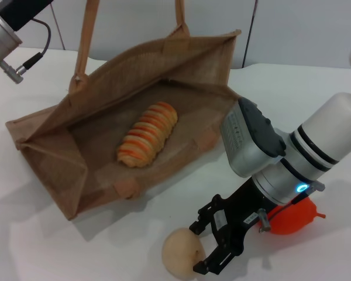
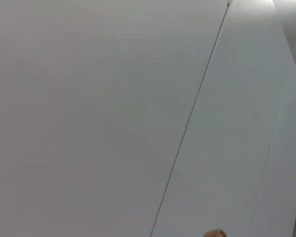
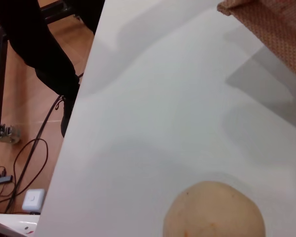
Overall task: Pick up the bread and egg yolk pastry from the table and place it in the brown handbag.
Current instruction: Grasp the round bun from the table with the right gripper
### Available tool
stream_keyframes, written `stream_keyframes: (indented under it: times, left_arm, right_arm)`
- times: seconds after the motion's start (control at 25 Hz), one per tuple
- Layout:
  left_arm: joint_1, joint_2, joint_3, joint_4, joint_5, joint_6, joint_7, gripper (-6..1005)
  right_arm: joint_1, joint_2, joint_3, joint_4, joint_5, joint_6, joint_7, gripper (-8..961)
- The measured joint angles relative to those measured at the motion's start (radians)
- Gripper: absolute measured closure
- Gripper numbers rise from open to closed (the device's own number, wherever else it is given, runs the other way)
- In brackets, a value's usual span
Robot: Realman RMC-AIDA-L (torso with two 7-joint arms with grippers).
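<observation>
— Bread [image 1: 147, 136]?
— Lies inside the handbag [image 1: 44, 149], mid-frame.
— Pastry [image 1: 183, 253]?
— Bottom centre, on the table [image 1: 41, 246], between the right gripper's [image 1: 200, 248] spread fingers, ungrasped. Left gripper: out of view, upper left.

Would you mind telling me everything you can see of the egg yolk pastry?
The egg yolk pastry is a small round pale beige ball with a matte, slightly mottled surface and a small dimple. It sits on the white table, outside the brown handbag and nearer the robot. The right gripper is open beside it, fingers at its flank; contact cannot be confirmed.
</observation>
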Motion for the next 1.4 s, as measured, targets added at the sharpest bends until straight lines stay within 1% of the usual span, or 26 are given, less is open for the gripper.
stream_keyframes:
  times: [0.28, 0.48, 0.72, 1.16, 1.28, 1.4]
  left_arm:
    - [-0.002, 0.0, 0.0, 0.0, 0.0, 0.001, 0.0, 903]
    - [-0.002, 0.0, 0.0, 0.0, 0.0, 0.001, 0.0, 903]
    - [-0.002, 0.0, 0.0, 0.0, 0.0, 0.001, 0.0, 903]
    - [-0.002, 0.0, 0.0, 0.0, 0.0, 0.0, 0.0, 903]
    - [-0.002, 0.0, 0.0, 0.0, 0.0, -0.001, 0.0, 903]
    - [-0.002, 0.0, 0.0, 0.0, 0.0, -0.001, 0.0, 903]
  right_arm:
    - [0.018, 0.0, 0.0, 0.022, -0.005, 0.002, 0.002, 93]
    - [0.027, 0.0, 0.0, 0.029, -0.006, 0.002, 0.011, 217]
    - [0.03, 0.0, 0.0, 0.031, -0.011, -0.002, 0.012, 316]
    - [0.034, -0.001, 0.0, 0.032, -0.02, -0.018, 0.016, 417]
    - [0.035, -0.002, 0.0, 0.033, -0.021, -0.023, 0.023, 462]
    - [0.038, -0.003, -0.001, 0.033, -0.021, -0.025, 0.025, 478]
